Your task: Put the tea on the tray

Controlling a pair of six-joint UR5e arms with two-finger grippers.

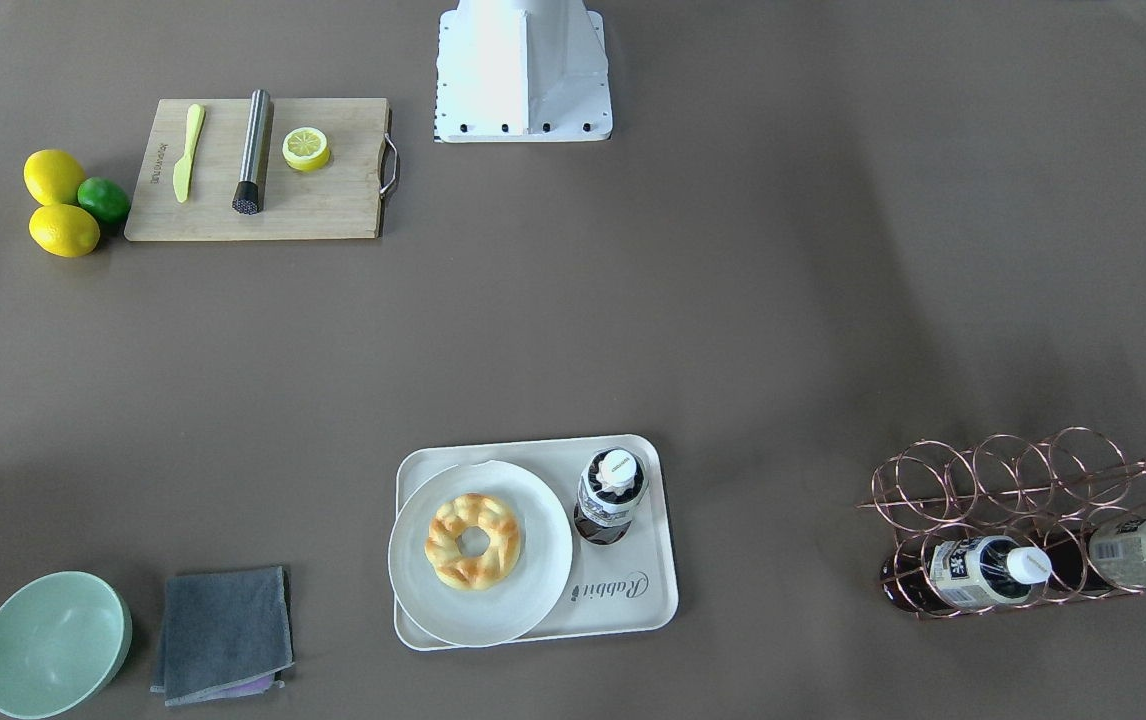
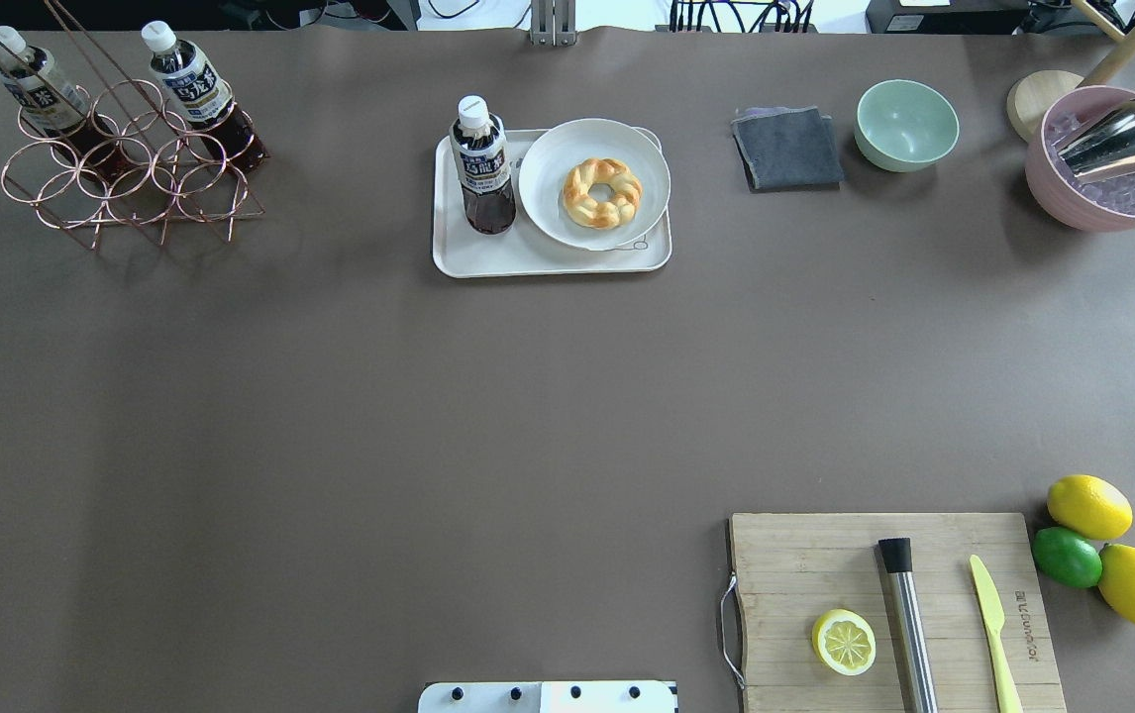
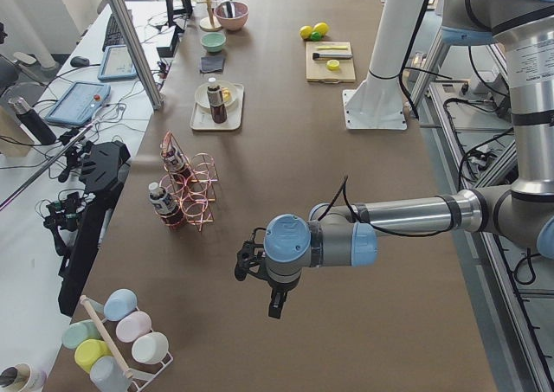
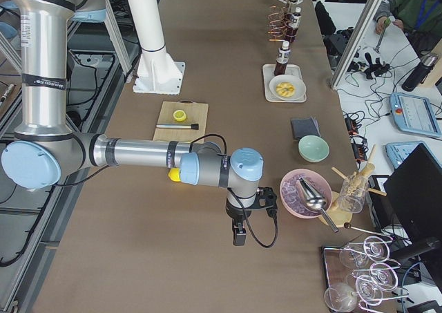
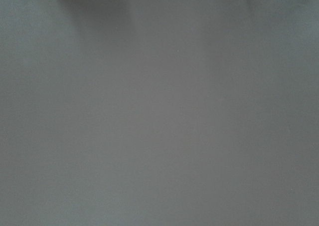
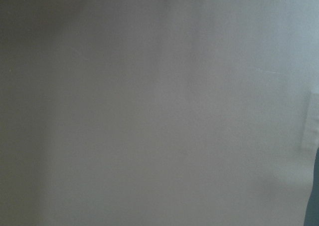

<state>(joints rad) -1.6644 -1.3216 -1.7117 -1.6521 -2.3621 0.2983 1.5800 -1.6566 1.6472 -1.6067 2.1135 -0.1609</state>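
The tea [image 1: 611, 495] stands upright on the left part of the tray [image 1: 623, 600], beside the round white plate [image 1: 478, 600]. It also shows in the overhead view [image 2: 483, 163] on the tray [image 2: 528, 259]. My left gripper [image 3: 275, 307] shows only in the exterior left view, far from the tray over bare table; I cannot tell if it is open. My right gripper [image 4: 239, 238] shows only in the exterior right view, near the pink bowl [image 4: 304, 194]; I cannot tell its state. Both wrist views show only bare brown table.
The plate holds a braided ring pastry [image 2: 602, 192]. A copper wire rack [image 2: 122, 168] at the far left holds two more bottles. A grey cloth [image 2: 787, 149], green bowl [image 2: 906, 124] and pink ice bowl [image 2: 1112, 163] line the far edge. A wooden board [image 2: 894, 604] and lemons [image 2: 1088, 506] sit near right.
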